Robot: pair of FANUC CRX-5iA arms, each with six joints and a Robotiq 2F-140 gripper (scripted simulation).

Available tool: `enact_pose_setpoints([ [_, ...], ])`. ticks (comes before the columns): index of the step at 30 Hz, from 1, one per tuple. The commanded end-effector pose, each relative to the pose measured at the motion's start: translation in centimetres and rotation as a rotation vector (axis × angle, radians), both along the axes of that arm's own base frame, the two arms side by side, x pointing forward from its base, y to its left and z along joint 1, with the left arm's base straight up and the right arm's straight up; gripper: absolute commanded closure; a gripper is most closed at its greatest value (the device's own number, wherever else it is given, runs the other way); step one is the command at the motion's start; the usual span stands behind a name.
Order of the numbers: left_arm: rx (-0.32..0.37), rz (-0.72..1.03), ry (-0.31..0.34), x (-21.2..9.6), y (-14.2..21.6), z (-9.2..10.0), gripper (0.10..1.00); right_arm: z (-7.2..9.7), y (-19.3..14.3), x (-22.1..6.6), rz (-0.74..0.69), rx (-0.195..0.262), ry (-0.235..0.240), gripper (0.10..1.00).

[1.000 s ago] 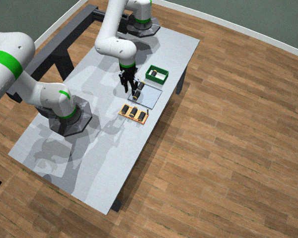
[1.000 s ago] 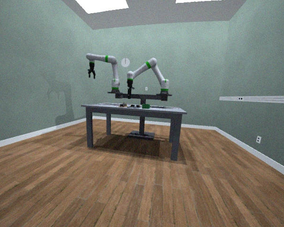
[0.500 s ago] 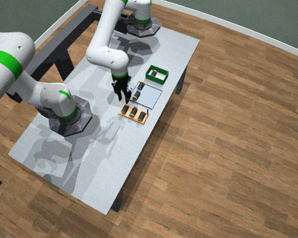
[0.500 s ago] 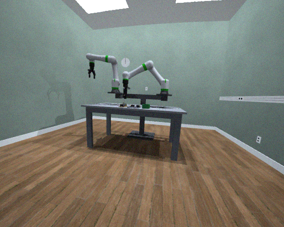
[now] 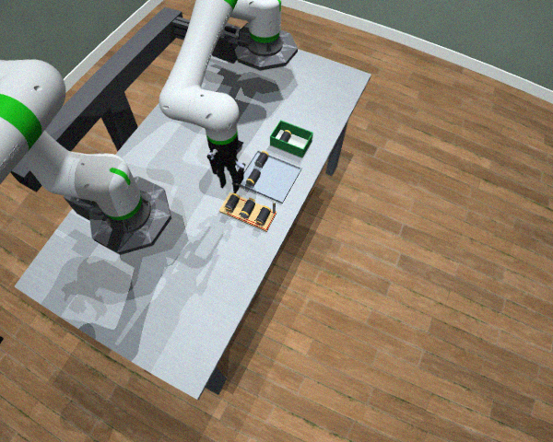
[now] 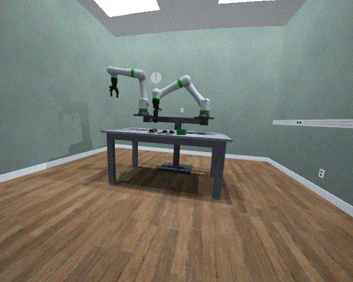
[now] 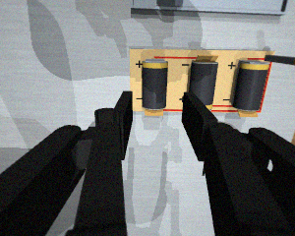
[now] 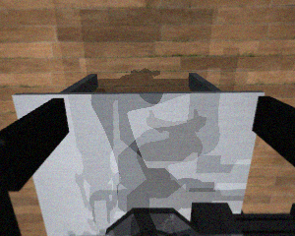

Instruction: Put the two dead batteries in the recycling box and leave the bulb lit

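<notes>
My partly open, empty left tool (image 5: 229, 186) (image 6: 155, 121) (image 7: 157, 123) hovered; three batteries sat at one o'clock in one holder (image 5: 223, 209) (image 7: 135, 81).
</notes>
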State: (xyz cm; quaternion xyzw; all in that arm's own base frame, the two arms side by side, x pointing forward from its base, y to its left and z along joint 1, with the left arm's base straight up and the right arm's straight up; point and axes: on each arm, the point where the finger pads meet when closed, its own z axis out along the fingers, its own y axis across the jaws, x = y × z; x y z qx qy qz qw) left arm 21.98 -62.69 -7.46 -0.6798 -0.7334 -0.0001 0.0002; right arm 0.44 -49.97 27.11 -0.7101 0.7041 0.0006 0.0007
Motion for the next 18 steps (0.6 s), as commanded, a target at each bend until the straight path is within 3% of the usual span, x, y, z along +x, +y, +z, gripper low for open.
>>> enact_pose_setpoints([
  [1, -0.002, 0.002, -0.001, 0.0, -0.1, 0.2, 0.734, 0.1, 0.0, 0.0, 0.000, -0.002, 0.000, 0.098],
  [7, -0.002, 0.002, -0.001, 0.0, -0.1, 0.1, 0.734, 0.1, 0.0, 0.0, 0.000, -0.002, 0.000, 0.098],
  [9, -0.002, 0.002, -0.001, 0.0, -0.1, -1.3, 0.734, 0.1, 0.0, 0.0, 0.000, -0.002, 0.000, 0.098],
  [13, -0.002, 0.002, -0.001, 0.0, -0.1, -5.7, 0.734, 0.1, 0.0, 0.0, 0.000, -0.002, 0.000, 0.098],
  [18, -0.002, 0.002, -0.001, 0.0, -0.1, -6.1, 0.734, 0.1, 0.0, 0.0, 0.000, -0.002, 0.000, 0.098],
])
